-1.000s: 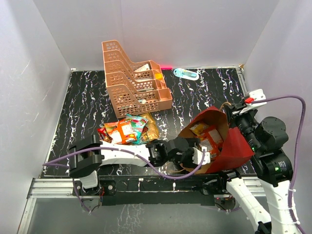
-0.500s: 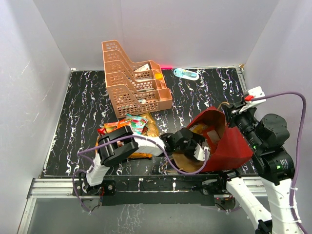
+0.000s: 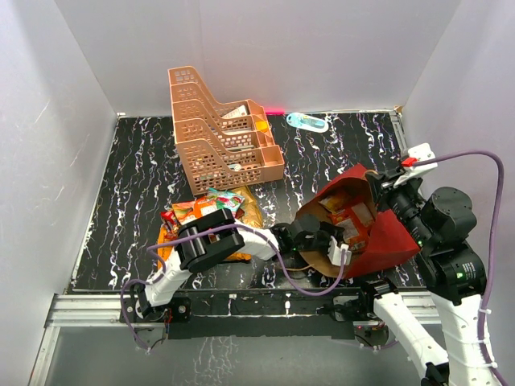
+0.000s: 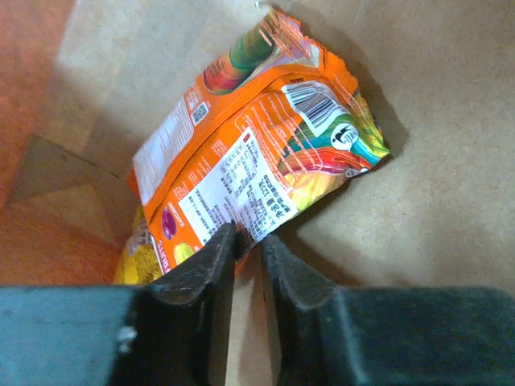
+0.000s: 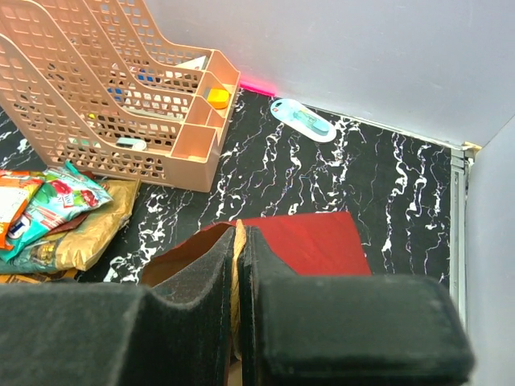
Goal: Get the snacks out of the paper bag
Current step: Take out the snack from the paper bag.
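Red paper bag (image 3: 390, 237) sits lower right in the overhead view. Right claw (image 5: 239, 241), clamped on its handle, props the mouth open so left claw (image 4: 245, 241), nearly closed, pinches the orange packet (image 4: 249, 153) inside.

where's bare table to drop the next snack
Free: the left strip of table between the wall and the peach rack; also the patch between rack, bottle and paper bag. Crowded: the snack pile in front of the rack.

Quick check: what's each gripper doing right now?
Left gripper: closed on the edge of the orange snack packet inside the paper bag.
Right gripper: closed on the paper bag's handle.
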Available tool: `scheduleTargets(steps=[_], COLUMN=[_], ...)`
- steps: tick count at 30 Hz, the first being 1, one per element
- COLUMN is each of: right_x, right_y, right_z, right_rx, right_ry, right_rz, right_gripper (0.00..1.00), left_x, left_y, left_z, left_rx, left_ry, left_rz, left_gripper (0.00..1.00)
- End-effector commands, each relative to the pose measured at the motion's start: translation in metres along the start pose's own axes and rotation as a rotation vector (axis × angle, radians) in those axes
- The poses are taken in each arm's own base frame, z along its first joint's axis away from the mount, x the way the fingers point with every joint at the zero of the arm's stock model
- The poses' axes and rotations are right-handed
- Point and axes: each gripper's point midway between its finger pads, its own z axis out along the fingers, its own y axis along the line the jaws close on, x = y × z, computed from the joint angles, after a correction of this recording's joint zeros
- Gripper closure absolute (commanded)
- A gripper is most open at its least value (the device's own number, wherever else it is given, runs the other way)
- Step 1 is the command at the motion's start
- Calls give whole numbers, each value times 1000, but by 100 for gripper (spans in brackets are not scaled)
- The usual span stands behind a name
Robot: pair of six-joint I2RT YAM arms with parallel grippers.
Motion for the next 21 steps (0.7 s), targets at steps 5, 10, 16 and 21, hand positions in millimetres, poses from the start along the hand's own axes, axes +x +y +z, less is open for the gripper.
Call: scheduleTargets(steps=[5,10,16,21], right_x=[-34,-34,-29,-24], right_y=[-10,-13,-21,-26], right_z=[-10,-12,-17,-19], right_rx=[53,71,120,144], right_ry=[-122,-126,-122,-118], right_rz=[-27,-43,-72,-86], right_gripper=[92,92,92,92], left_x=[-55,-68,-90,-107], left_y=[67,74,79,79], left_z=[-32,-52,-86,-112], left_rx=[-191,-174,-188,-178], left_ry=[-116,-111,-128,-106], left_rz=[-37,-165,-344,-430], left_gripper=[100,100,100,100])
